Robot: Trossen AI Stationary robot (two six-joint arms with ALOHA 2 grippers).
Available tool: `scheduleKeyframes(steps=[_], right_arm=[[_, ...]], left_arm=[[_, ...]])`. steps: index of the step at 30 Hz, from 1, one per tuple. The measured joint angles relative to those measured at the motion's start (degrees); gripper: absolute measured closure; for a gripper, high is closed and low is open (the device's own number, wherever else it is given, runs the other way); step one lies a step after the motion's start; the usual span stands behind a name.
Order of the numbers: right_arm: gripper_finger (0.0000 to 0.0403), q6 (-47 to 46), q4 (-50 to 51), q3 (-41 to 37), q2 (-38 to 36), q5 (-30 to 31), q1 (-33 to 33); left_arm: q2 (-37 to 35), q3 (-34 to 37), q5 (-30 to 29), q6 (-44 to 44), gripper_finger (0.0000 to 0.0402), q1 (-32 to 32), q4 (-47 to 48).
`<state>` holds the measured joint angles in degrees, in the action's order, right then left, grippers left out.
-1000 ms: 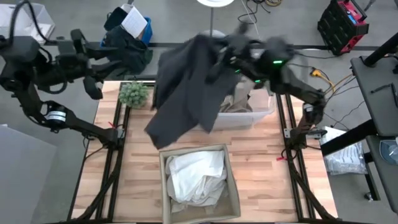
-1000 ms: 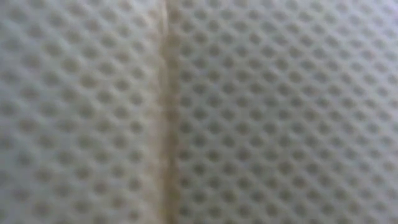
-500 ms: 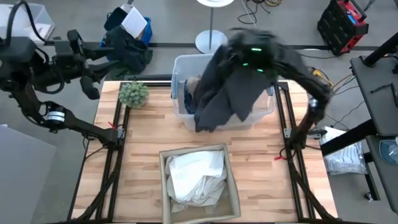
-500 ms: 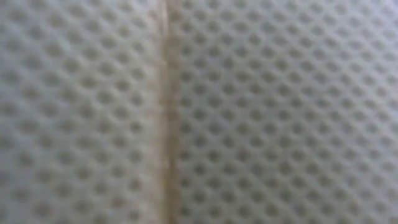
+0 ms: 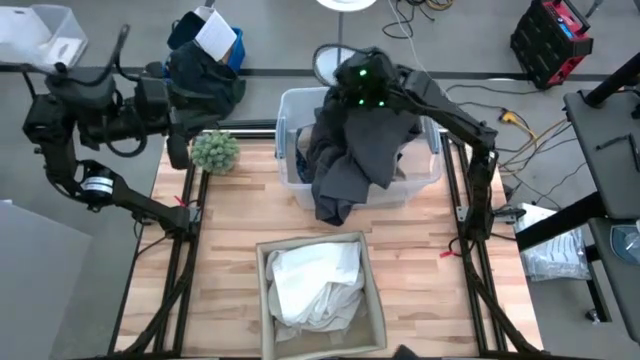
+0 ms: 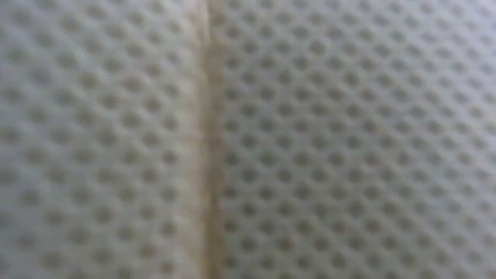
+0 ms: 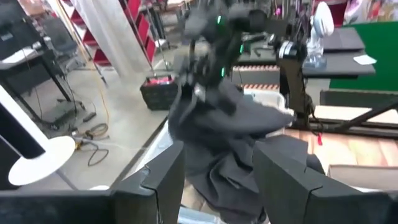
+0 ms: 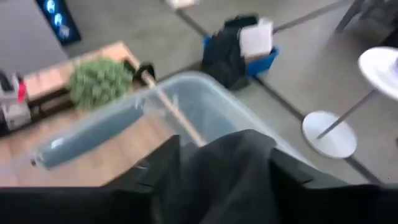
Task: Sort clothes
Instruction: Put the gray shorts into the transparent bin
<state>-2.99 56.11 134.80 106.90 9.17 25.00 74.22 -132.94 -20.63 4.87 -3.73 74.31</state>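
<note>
My right gripper [image 5: 358,85] is above the far side of a clear plastic bin [image 5: 425,175] and is opening on a dark grey garment [image 5: 350,160]. The garment drapes down into the bin and over its near wall. Blue cloth [image 5: 303,150] shows inside the bin. White clothes [image 5: 318,285] lie in a beige fabric basket [image 5: 375,300] at the near middle of the table. My left gripper [image 5: 180,145] is open and empty at the table's far left corner, beside a green plant ball [image 5: 215,150]. My right gripper is releasing a bunched upper part of the dark grey garment [image 8: 230,168] between its two fingers, coming from above. The garment hangs slack below the fingers. Its lower part lies in the bin, and one end [image 5: 335,208] hangs over the bin's near wall.
A dark bag with a white paper [image 5: 205,55] stands beyond the table's far left corner. A white lamp base [image 5: 335,60] is on the floor behind the bin. The low view is filled by the basket's mesh wall [image 6: 310,139]. Bare wood lies on either side of the basket.
My right gripper has come down with the dark garment, ending above the bin. The garment, first spread out in the air, has dropped and gathered into the bin. My left gripper has shifted a little toward the plant ball.
</note>
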Motion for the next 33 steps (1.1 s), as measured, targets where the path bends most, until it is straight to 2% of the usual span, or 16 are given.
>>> scheduleKeyframes(steps=[4,7,9,12,16,21,26,30,33], right_arm=[[0.0159,-0.10,-0.86,0.11,-3.73,1.33,0.28],[0.0112,0.82,0.62,0.14,-6.03,0.95,0.28],[0.0091,1.25,1.00,0.13,-7.20,0.90,0.17],[0.0080,0.72,0.44,0.13,-9.25,0.91,0.39],[0.0095,0.14,-0.05,0.29,-11.66,-0.49,0.60],[0.0124,-3.35,1.17,0.24,-12.25,-10.04,1.19],[0.0166,3.08,9.19,0.22,-12.53,-27.52,-0.65],[0.0217,5.74,18.24,-0.19,-10.26,-27.62,-4.07],[0.0270,5.90,21.24,-0.71,-7.55,-26.70,-5.87]], left_arm=[[0.82,0.00,0.00,-0.88,0.0235,0.00,0.82],[0.90,0.00,0.03,-0.90,0.0235,0.00,0.82],[0.81,-0.02,0.00,-0.85,0.0235,-0.02,0.82],[0.88,-0.02,-0.02,0.27,0.0235,-0.02,0.80],[1.23,-0.02,-0.02,0.59,0.0235,-0.08,0.80],[1.84,-0.02,-0.04,1.37,0.0235,-0.13,0.78],[2.26,-0.02,0.01,1.48,0.0235,-0.13,0.87],[2.36,-0.02,0.03,1.48,0.0235,-0.13,2.17],[2.36,-0.02,0.04,1.48,0.0235,-0.13,2.90]])
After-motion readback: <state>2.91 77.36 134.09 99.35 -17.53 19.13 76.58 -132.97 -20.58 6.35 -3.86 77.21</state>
